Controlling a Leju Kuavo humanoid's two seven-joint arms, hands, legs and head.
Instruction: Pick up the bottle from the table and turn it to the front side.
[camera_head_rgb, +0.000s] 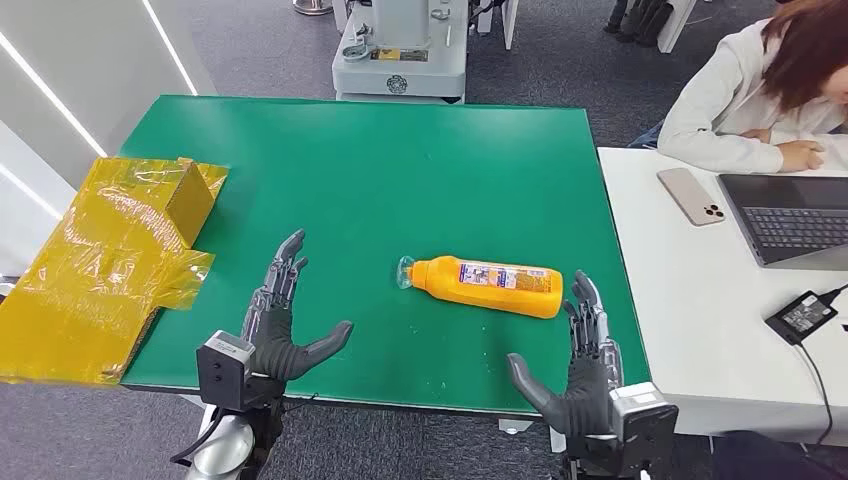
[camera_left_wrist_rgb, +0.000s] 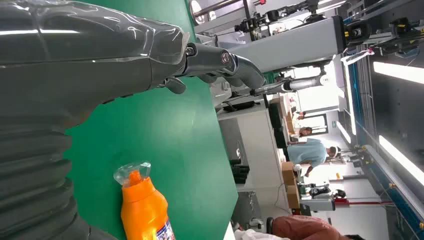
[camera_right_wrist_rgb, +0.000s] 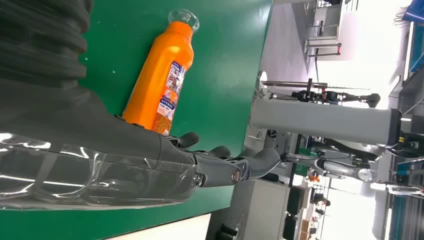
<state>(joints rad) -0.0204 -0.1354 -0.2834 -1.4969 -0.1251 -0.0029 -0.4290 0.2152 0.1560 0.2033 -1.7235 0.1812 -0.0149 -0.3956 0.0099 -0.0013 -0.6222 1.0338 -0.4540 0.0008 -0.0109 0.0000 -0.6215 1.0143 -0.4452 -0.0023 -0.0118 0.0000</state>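
Observation:
An orange bottle (camera_head_rgb: 487, 284) with a clear cap and a printed label lies on its side on the green table (camera_head_rgb: 400, 170), cap pointing left. The same bottle (camera_left_wrist_rgb: 145, 210) appears in the left wrist view and as bottle (camera_right_wrist_rgb: 160, 82) in the right wrist view. My left hand (camera_head_rgb: 285, 320) hovers over the table's near edge, left of the bottle, fingers spread and empty. My right hand (camera_head_rgb: 580, 365) is at the near edge just below the bottle's base, fingers apart, holding nothing and not touching it.
A yellow-taped cardboard box (camera_head_rgb: 110, 260) sits at the table's left edge. To the right stands a white desk (camera_head_rgb: 690, 300) with a phone (camera_head_rgb: 691, 195), a laptop (camera_head_rgb: 790, 215) and a person (camera_head_rgb: 750, 90) leaning on it. A grey machine base (camera_head_rgb: 400, 55) stands behind the table.

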